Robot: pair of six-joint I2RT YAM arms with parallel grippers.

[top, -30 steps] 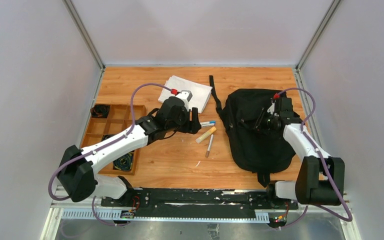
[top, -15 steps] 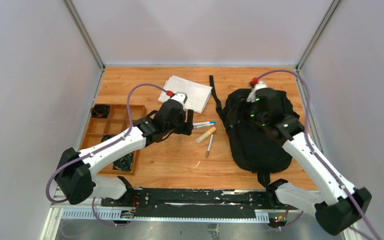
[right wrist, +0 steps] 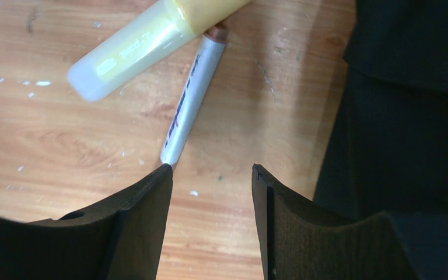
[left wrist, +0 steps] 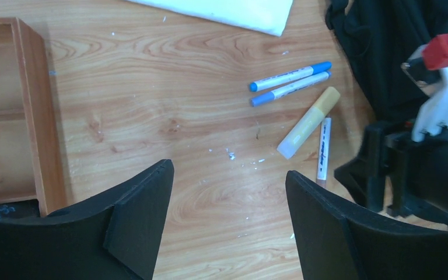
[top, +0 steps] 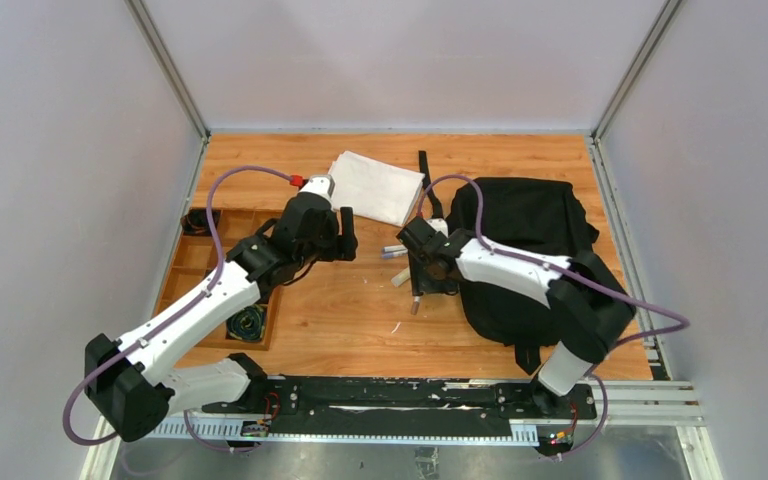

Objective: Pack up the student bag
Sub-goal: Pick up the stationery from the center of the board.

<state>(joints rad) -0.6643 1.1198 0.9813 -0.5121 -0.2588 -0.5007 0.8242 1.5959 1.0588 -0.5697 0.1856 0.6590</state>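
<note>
Although faint print runs along the barrel of the yellow highlighter [right wrist: 151, 41] and red and blue marks run along the silver pen [right wrist: 192, 102], neither can be read in the right wrist view. No brand shows on anything else.

Farthest to the left of the student bag [top: 530, 250] sits a wooden compartment tray [top: 222, 275] with dark coiled cables in some of its cells. Nearer the bag, the left gripper [left wrist: 228, 175] hangs above bare wood, its jaws spread wide with nothing between them. The bag lies well apart from it, at the right edge of its wrist view.

A folded white cloth [top: 378, 187] lies left of the bag toward the back of the table, apart from it. Closer again to the bag lie two blue-capped markers [left wrist: 290, 76] side by side, then the slanted highlighter, then the pen, whose top end meets the highlighter's cap.

The right gripper [right wrist: 212, 169] is poised just above the pen's lower end, just left of the bag's left edge, with its jaws parted and holding nothing. Black fabric fills the right side of its wrist view. The bag itself lies flat on the right half of the table, with the right arm stretched across it.
</note>
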